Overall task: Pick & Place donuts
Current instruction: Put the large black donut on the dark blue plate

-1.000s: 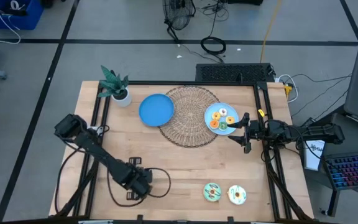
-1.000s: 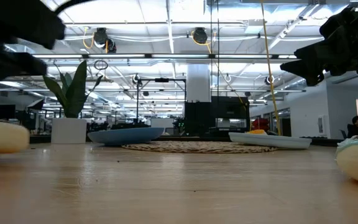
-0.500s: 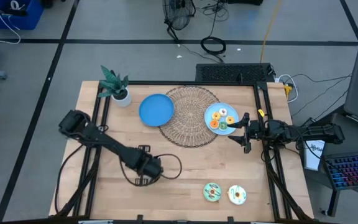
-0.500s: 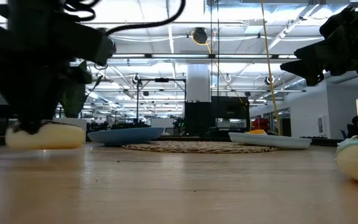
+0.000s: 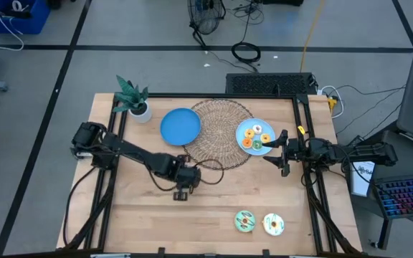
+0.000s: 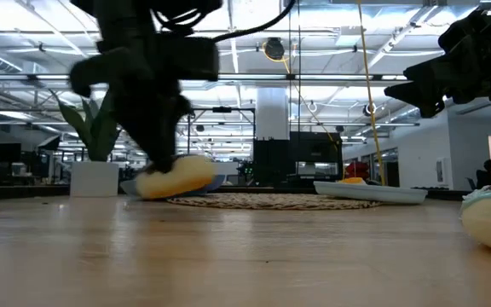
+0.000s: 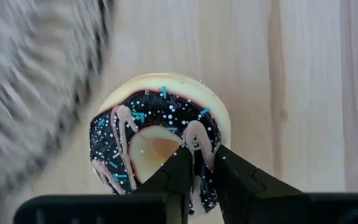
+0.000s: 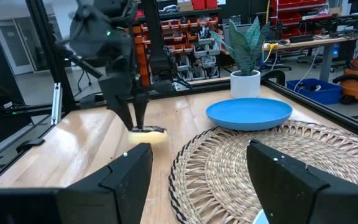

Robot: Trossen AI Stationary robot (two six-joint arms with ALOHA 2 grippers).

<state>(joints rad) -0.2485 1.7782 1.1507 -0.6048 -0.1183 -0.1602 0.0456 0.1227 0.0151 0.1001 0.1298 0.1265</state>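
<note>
Chocolate-frosted donut [image 7: 160,140] with blue sprinkles is pinched by the left gripper [image 5: 182,188], fingers closed on the ring's near wall, one finger through the hole; it hangs just clear of the wood, tilted in the low view, right beside the wicker mat [image 5: 217,132] edge. Likely carrying it over the wicker mat, to the right of the empty blue plate [image 5: 180,126]. To do it well: keep the pinch firm since only one side of the ring is held, lift enough to clear the mat's raised weave and the plate rim, lower flat before letting go. Room: open tabletop around the left arm, potted plant [image 5: 133,98] stands past the plate near the table's far corner. Right gripper [image 5: 277,154] waits by the second plate [image 5: 254,135] holding small donuts, fingers spread, empty. Two frosted donuts [image 5: 259,223] sit near the front table edge, close together.
</note>
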